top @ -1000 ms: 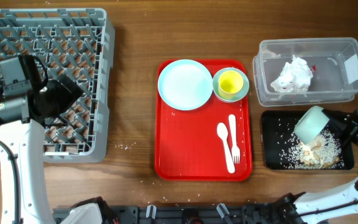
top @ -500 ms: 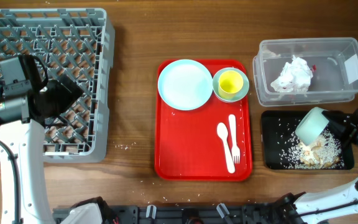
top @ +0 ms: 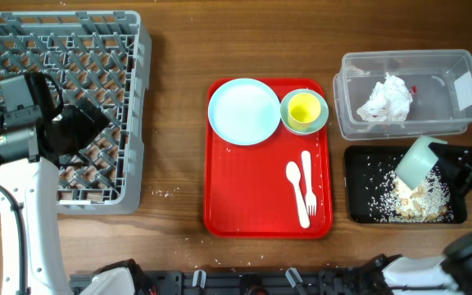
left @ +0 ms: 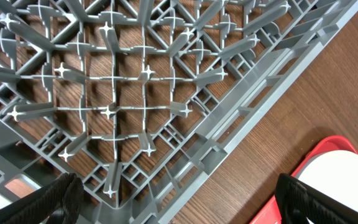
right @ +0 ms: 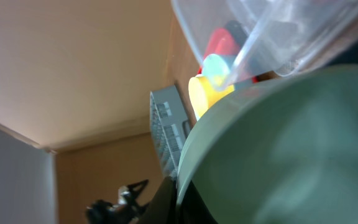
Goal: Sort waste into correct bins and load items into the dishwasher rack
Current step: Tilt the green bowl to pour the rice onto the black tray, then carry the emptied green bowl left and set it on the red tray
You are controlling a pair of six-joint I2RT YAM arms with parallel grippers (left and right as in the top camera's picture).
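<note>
Bowl (top: 416, 161) shifted right over black tray (top: 360, 206), gripped by right claw (top: 442, 161), left claw (top: 95, 123) wide

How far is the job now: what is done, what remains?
Done: crumpled tissue lies in the clear tub, rice scraps in the black tray. In hand: the right jaws hold a pale bowl tilted over that tray. To do: plate, saucer, yellow cup, spoon and fork lie on the red tray; the rack shows no dishes.
</note>
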